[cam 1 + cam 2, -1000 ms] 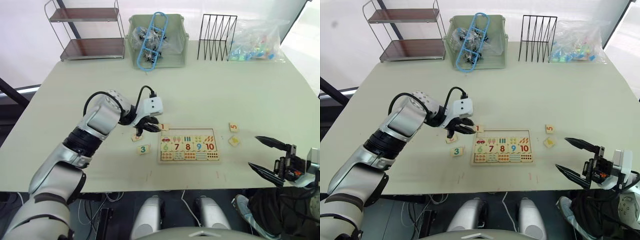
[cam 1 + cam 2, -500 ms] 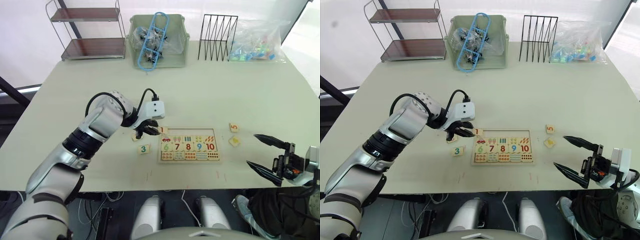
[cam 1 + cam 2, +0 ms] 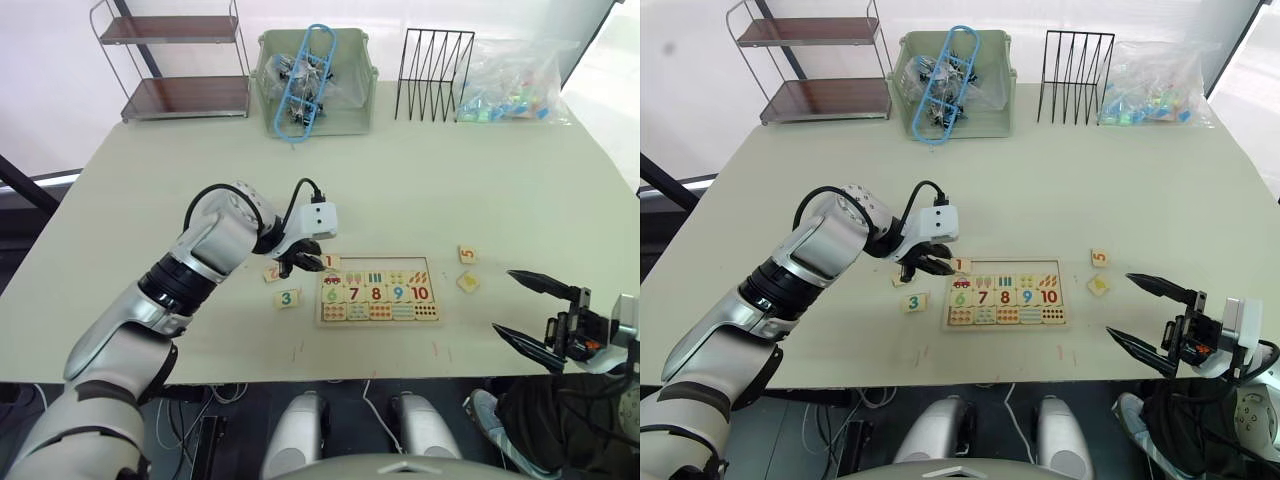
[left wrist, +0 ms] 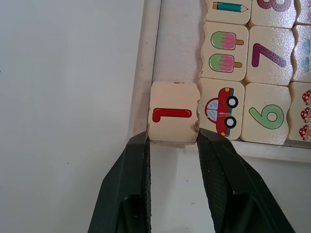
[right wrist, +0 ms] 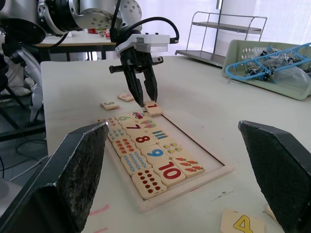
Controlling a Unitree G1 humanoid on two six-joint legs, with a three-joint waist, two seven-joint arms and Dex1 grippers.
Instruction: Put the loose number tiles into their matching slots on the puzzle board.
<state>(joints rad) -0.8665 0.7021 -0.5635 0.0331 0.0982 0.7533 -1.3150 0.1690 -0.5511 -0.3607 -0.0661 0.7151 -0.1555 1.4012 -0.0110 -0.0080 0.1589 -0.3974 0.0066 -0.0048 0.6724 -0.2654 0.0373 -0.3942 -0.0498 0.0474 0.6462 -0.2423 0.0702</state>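
The robot's left tool [image 4: 172, 141] pinched the "1" tile [image 4: 173, 119] between its two black fingers at the puzzle board [image 3: 378, 318], the tile sitting half over the frame at the end of the vacant top row, beside the red-car picture tile, not yet seated flat in its slot. The right tool [image 3: 530, 312] hung at the counter's [image 3: 520, 190] near edge, well apart from the board, jaws spread wide and carrying nothing.

Judging by the layout, the job had barely begun: none of the five top-row slots [image 4: 180, 43] was filled. Four further loose tiles lay on the counter. The "3" [image 3: 287, 297] sat to the left of the board, with another tile [image 3: 271, 272], its digit too small to read, just beyond it near the left tool. The "5" [image 3: 467, 254] and a yellow-marked tile [image 3: 468, 282], shown in the right wrist view as the "4", rested to the right.

On the board, three full rows were in place: five picture tiles, numbers 6 to 10, and five dot tiles.
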